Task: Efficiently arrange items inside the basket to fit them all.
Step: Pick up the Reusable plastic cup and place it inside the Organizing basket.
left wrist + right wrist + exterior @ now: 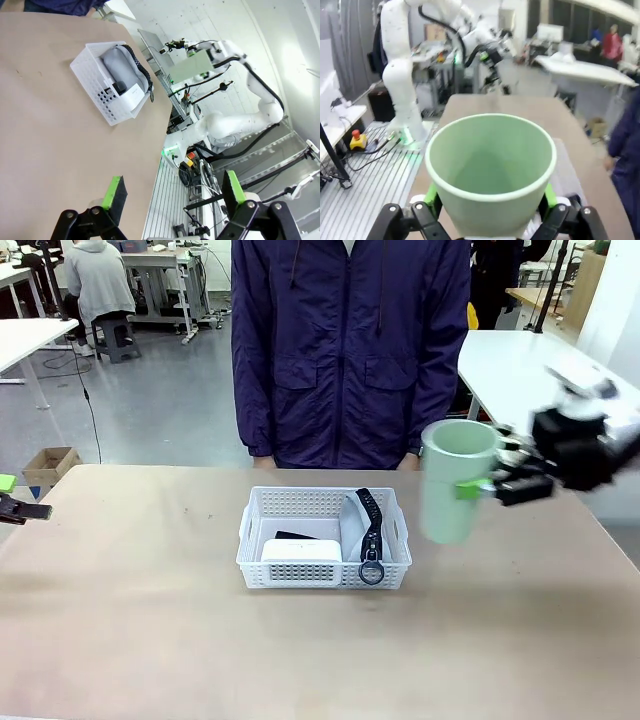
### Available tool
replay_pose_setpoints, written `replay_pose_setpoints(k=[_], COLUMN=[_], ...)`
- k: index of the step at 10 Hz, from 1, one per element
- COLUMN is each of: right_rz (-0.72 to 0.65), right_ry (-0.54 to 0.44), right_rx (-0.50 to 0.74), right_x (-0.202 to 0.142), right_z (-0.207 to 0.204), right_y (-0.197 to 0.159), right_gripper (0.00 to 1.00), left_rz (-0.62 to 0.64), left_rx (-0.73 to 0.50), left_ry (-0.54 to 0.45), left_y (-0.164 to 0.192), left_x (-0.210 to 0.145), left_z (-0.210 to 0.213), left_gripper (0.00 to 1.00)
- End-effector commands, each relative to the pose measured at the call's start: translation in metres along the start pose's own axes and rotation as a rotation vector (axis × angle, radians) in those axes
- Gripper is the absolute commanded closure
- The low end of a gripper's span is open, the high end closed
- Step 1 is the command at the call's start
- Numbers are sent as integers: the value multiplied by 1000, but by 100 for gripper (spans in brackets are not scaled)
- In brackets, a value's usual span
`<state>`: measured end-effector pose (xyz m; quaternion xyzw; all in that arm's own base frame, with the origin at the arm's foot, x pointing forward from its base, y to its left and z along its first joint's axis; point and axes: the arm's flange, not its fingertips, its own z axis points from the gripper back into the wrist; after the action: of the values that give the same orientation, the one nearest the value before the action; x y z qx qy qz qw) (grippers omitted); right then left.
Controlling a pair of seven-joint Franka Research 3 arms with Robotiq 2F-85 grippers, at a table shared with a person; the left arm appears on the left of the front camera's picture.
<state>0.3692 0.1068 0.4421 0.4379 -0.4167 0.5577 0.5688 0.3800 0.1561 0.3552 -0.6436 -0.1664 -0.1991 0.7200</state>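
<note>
Cup [458,480], pale green, is clamped around its wall by the right gripper [476,486] and held upright in the air just right of the basket [324,575], probably because its tall shape needs a chosen slot. Inside the basket the white box [300,550] and a black stapler [296,536] occupy the left, the grey case [354,528] with its strap the right, leaving room at the back left. The left gripper [172,194] waits wide open and empty over the table [130,600], well apart.
</note>
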Motion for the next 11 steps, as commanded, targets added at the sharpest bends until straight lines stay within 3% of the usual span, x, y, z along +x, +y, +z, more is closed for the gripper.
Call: replay_pose_setpoints(k=[1, 3, 6, 9, 11], right_rz=[-11, -7, -55, -38, 100], right_ry=[227, 492, 758, 787, 784], right_rx=[120, 52, 11, -109, -147], right_x=[50, 100, 121, 103, 94], right_z=[-62, -126, -208, -244, -250], right_y=[-23, -37, -70, -117, -122], right_gripper=[8, 8, 8, 8, 8], left_rz=[6, 6, 6, 6, 6], left_rx=[6, 6, 6, 6, 6], left_ry=[2, 2, 2, 2, 2], left_y=[-3, -3, -3, -3, -3], left_x=[-1, -1, -1, -1, -1], left_z=[-2, -2, -2, -2, -2], left_gripper=[0, 0, 0, 0, 0])
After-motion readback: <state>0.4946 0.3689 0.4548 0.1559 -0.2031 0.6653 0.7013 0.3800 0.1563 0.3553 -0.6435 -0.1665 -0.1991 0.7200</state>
